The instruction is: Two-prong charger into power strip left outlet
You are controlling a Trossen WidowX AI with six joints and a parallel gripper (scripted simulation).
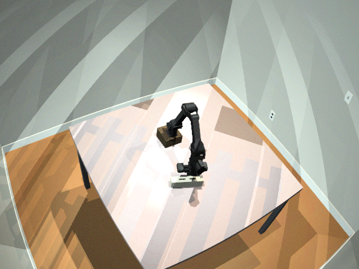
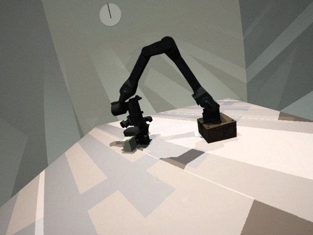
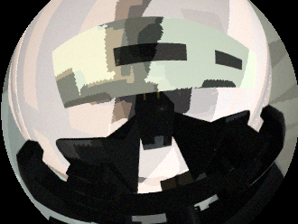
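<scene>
The pale green power strip (image 1: 186, 183) (image 2: 128, 146) (image 3: 90, 50) lies on the table, with dark recesses in its face. My gripper (image 1: 193, 174) (image 3: 152, 116) is shut on the black charger (image 3: 155, 108), close beside the strip. In the wrist view the two thin yellow prongs (image 3: 158, 95) point toward the strip, and their tips meet the line of its near edge, below the wide dark recess. Whether they touch the strip cannot be told. In the exterior view the charger is hard to make out among the dark gripper parts.
The arm's base stands on a brown wooden block (image 1: 168, 141) (image 2: 219, 132), back from the strip. The table (image 1: 130, 226) (image 2: 214, 199) carries patchy light and shadow. Walls stand behind it, with an outlet plate (image 1: 272, 115) on one and a round clock (image 2: 110, 19) on another.
</scene>
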